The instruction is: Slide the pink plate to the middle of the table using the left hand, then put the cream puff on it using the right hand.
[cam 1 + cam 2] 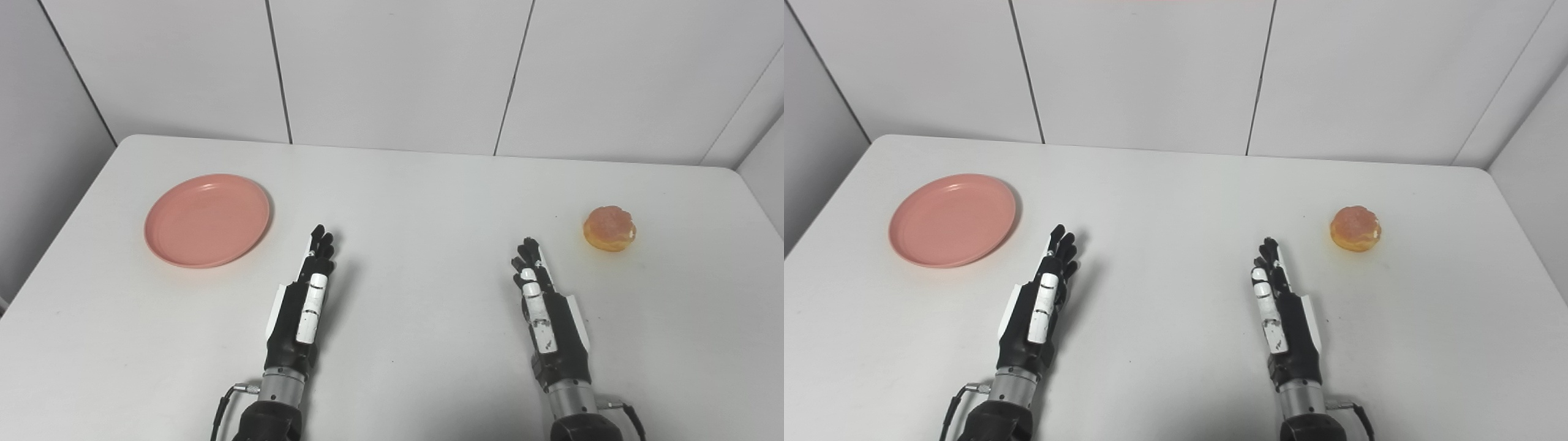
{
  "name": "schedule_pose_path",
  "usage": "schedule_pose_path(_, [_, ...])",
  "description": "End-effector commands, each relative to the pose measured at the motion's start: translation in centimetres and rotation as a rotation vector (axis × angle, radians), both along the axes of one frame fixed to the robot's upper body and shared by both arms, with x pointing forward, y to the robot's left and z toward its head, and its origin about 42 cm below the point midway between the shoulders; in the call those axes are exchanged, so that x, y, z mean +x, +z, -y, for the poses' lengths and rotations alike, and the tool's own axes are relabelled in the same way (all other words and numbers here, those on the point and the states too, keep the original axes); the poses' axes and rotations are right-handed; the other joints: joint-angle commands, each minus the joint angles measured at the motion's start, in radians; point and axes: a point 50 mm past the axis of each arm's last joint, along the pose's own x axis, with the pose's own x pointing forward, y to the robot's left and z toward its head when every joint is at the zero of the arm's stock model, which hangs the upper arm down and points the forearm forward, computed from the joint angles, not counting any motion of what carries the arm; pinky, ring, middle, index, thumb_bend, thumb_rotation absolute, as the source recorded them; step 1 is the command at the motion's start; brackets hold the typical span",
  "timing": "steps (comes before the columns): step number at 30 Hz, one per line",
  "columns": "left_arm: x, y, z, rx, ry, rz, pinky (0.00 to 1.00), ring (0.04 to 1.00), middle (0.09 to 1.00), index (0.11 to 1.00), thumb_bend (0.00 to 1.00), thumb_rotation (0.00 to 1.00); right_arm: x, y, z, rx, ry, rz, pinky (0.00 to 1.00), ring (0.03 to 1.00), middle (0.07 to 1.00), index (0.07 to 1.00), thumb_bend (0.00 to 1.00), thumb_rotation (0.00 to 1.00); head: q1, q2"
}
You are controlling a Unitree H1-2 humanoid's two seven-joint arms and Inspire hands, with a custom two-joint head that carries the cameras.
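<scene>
- Left hand released, fingers stretched forward, grasping nothing, near the table's front edge.
- Right hand likewise released, empty.
- Pink plate toward the left edge.
- Cream puff near the right edge.

No text, label, brand, number or sign can be read anywhere in either view; every surface in sight is plain and unmarked.

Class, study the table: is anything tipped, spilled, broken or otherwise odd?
Nothing stands out. The pink plate lies flat and empty at the left, the cream puff sits whole at the right, and the left hand and right hand hold nothing.
</scene>
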Motion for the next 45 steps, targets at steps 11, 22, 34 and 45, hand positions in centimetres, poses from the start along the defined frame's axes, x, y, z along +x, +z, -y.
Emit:
schedule_pose_path(11, [-0.39, -0.76, 0.00, 0.004, 0.002, -0.011, 1.00, 1.000, 1.000, 1.000, 0.51, 1.00, 0.31, 1.64, -0.14, 0.026, 0.018, 0.083, 1.00, 0.969, 0.982, 0.979, 0.53, 0.91, 0.005, -0.005])
schedule_pose_path(22, [-0.43, -0.54, 0.03, 0.018, 0.004, -0.014, 1.00, 1.000, 1.000, 1.000, 0.52, 1.00, 0.28, 1.74, -0.07, 0.020, 0.013, 0.083, 1.00, 0.969, 0.982, 0.983, 0.51, 0.90, 0.006, 0.001])
schedule_pose_path(34, [-0.27, -0.68, -0.01, 0.009, 0.005, -0.003, 1.00, 1.000, 1.000, 0.999, 0.53, 0.99, 0.34, 1.79, -0.12, 0.016, 0.020, 0.084, 1.00, 0.971, 0.987, 0.987, 0.52, 0.92, 0.006, 0.001])
schedule_pose_path(45, [-0.32, -0.45, 0.12, 0.008, 0.004, -0.007, 1.00, 1.000, 1.000, 1.000, 0.52, 0.99, 0.31, 1.83, -0.03, 0.019, 0.021, 0.093, 1.00, 0.969, 0.979, 0.977, 0.52, 0.91, 0.005, 0.006])
